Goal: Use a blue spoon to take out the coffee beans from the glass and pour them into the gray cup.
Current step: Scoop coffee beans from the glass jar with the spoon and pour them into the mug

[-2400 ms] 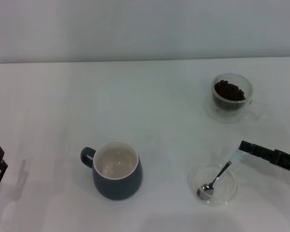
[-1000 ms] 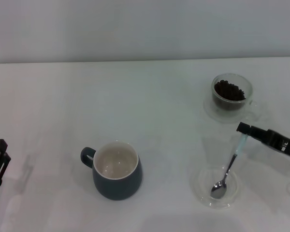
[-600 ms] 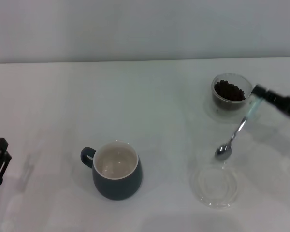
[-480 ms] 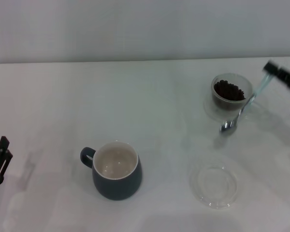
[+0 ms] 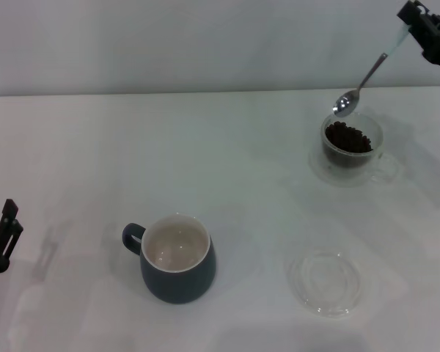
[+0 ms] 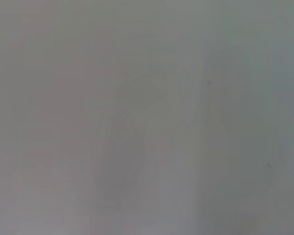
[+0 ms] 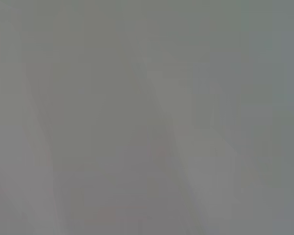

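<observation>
In the head view my right gripper (image 5: 411, 16) is at the top right, shut on the pale blue handle of the blue spoon (image 5: 367, 75). The spoon hangs down to the left, its empty metal bowl just above the far rim of the glass (image 5: 351, 148). The glass stands at the back right and holds the coffee beans (image 5: 347, 137). The gray cup (image 5: 176, 257) stands at the front centre, cream inside, with nothing in it, handle to the left. My left gripper (image 5: 1, 240) is parked at the left edge. Both wrist views show only blank grey.
A flat clear round glass dish (image 5: 325, 282) lies at the front right, with nothing on it. The white table (image 5: 227, 154) ends at a pale wall behind the glass.
My right gripper has lifted the spoon out of the flat dish and carried it back and up, from beside the glass to above its rim. The left arm has barely moved.
</observation>
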Robot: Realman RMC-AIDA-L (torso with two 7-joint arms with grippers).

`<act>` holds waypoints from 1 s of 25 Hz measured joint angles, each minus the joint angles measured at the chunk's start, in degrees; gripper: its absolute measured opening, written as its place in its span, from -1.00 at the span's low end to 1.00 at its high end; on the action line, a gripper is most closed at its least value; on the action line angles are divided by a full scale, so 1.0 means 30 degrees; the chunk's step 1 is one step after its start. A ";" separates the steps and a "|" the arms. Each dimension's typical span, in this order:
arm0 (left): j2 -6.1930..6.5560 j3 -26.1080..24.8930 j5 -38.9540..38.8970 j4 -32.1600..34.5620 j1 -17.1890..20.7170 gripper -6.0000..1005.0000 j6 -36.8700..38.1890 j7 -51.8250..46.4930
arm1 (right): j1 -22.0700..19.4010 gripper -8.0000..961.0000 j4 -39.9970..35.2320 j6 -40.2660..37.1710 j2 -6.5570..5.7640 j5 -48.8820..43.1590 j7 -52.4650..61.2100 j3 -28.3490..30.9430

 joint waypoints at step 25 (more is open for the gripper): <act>-0.0039 0.0163 -0.0024 0.0009 0.0046 0.55 -0.0030 0.0000 | 0.0081 -0.63 0.1482 0.3110 0.0073 0.0012 -0.5748 -0.0046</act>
